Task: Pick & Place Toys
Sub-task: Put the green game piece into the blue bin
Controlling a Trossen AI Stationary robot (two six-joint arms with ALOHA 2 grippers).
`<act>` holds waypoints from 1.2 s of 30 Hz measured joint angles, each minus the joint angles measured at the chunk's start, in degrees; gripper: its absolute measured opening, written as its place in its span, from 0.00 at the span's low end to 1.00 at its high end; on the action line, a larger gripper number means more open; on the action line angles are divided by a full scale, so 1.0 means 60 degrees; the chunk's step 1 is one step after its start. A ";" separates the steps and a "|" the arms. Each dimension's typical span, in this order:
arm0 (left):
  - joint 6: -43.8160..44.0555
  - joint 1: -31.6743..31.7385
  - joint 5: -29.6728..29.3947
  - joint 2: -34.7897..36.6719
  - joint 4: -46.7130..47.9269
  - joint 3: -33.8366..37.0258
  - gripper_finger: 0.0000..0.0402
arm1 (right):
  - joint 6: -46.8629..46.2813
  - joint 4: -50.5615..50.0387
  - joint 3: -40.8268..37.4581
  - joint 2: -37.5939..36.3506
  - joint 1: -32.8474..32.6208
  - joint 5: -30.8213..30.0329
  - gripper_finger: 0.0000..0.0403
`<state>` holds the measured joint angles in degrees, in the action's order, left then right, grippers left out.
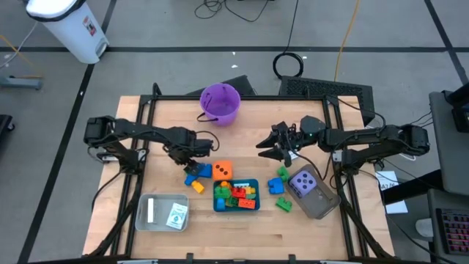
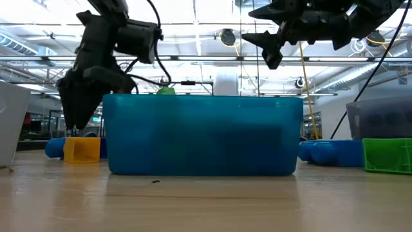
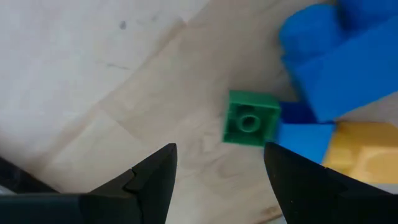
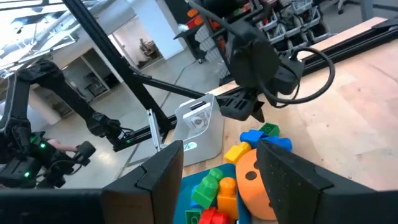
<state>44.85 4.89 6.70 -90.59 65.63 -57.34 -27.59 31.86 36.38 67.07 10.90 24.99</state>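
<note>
My left gripper (image 1: 185,160) (image 3: 217,168) points down, open, low over the table just left of the orange die (image 1: 222,170). Beyond its fingertips a small green brick (image 3: 250,118) lies flat on the wood, hollow side up, next to blue bricks (image 3: 336,68) (image 1: 199,172) and a yellow brick (image 3: 367,158) (image 2: 82,149). Nothing is between the fingers. My right gripper (image 1: 275,150) (image 4: 217,165) hangs open and high at mid-table, pointing level toward the left arm. The teal tray (image 1: 236,205) (image 2: 203,135) holds several coloured bricks.
A purple bucket (image 1: 220,103) stands at the far edge. A grey tray (image 1: 322,205) with a purple die (image 1: 304,183) sits at the right, with blue and green bricks (image 1: 278,192) beside it. A clear tray (image 1: 163,213) with cards sits near left.
</note>
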 joint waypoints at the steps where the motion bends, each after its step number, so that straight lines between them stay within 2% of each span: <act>1: 0.0059 0.0000 -0.0119 0.0000 0.0007 0.0063 0.61 | 0.0003 0.0000 0.0000 0.0000 0.0000 -0.0105 0.49; 9: 0.0001 0.0004 -0.0193 0.0000 -0.0485 0.0630 0.61 | 0.0291 0.0004 0.0000 0.0000 0.0007 -0.0932 0.49; 19: -0.0199 0.0173 -0.0836 0.0000 -0.0654 0.0930 0.61 | 0.0291 0.0004 0.0000 0.0000 0.0302 -0.0914 0.49; 26: -0.0521 0.0462 -0.0726 0.0000 -0.0986 0.1204 0.61 | 0.0219 0.0004 0.0000 0.0000 0.0368 -0.0914 0.49; 36: -0.0260 0.1107 -0.1538 -0.0004 -0.0642 0.1224 0.61 | 0.0215 0.0004 0.0004 0.0000 0.0368 -0.0911 0.49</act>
<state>43.29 11.53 -2.53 -90.61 61.78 -50.00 -26.30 31.88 36.40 67.07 13.10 19.53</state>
